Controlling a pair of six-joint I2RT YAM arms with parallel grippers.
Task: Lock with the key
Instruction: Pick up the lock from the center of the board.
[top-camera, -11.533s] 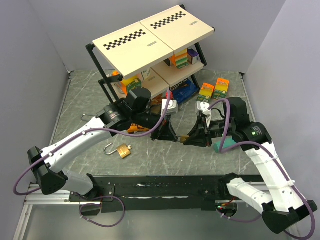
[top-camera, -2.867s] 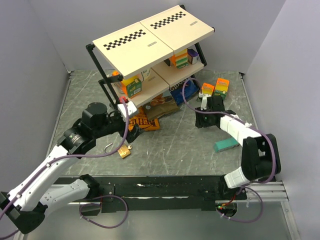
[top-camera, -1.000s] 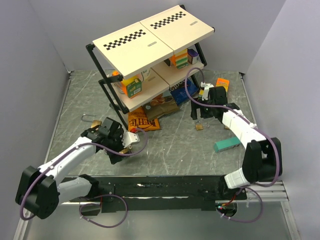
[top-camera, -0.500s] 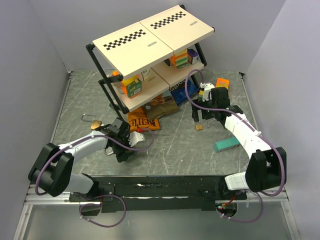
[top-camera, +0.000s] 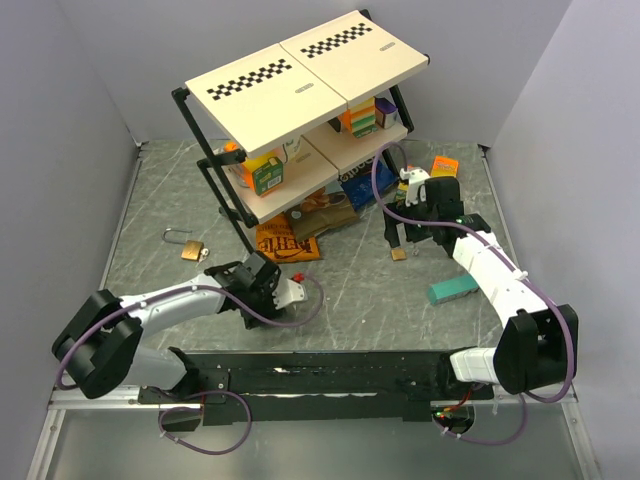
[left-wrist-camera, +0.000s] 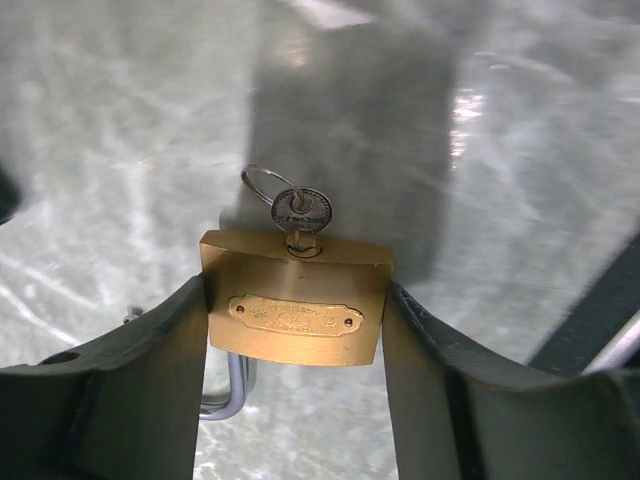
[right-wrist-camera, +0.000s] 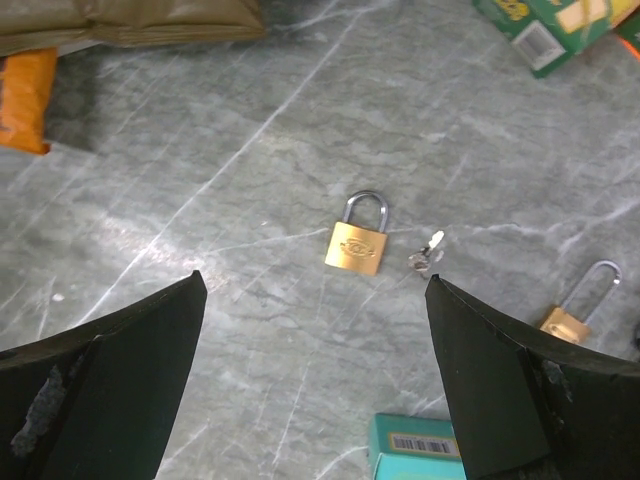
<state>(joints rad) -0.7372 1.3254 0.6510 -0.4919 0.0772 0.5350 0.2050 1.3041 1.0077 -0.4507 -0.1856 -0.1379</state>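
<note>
A: Grey marbled tabletop (top-camera: 140, 200), plain grey walls round it. Black-framed shelf rack (top-camera: 300, 85) with checker-strip boards stood at the back, cartons on its shelves. Where was the lock?

B: In the left gripper (left-wrist-camera: 295, 300), low over the table near the front edge, left of centre. Jaws were clenched on the brass padlock (left-wrist-camera: 295, 312), one dark finger on each narrow side of the body. My read: gripped by the sides so the keyway face and the key were free to reach.

A: Right side?

B: Right gripper (right-wrist-camera: 315, 290) was spread wide, holding nothing, hanging over the table in front of the rack. Under it lay a second padlock (right-wrist-camera: 357, 245), shackle up, with a loose key (right-wrist-camera: 422, 261) just beside it. A third padlock (right-wrist-camera: 570, 318) lay near the teal box (right-wrist-camera: 420, 445). A fourth padlock (top-camera: 190, 248) was well apart on the left.

A: Materials on the held one?

B: Squat rectangular brass block, rounded corners, embossed nameplate on the face. Hard and smooth, so I'd expect it to slip between the fingers under a twist. Steel shackle (left-wrist-camera: 232, 385) peeked out below, mostly hidden by body and finger. Couldn't tell if it was seated.

A: Key?

B: Key (left-wrist-camera: 300, 212) sat in the keyway, round silver bow sticking out, thin wire ring (left-wrist-camera: 262, 185) through it. Small flat bow, so I judged it a fiddly pinch for the other arm.
</note>
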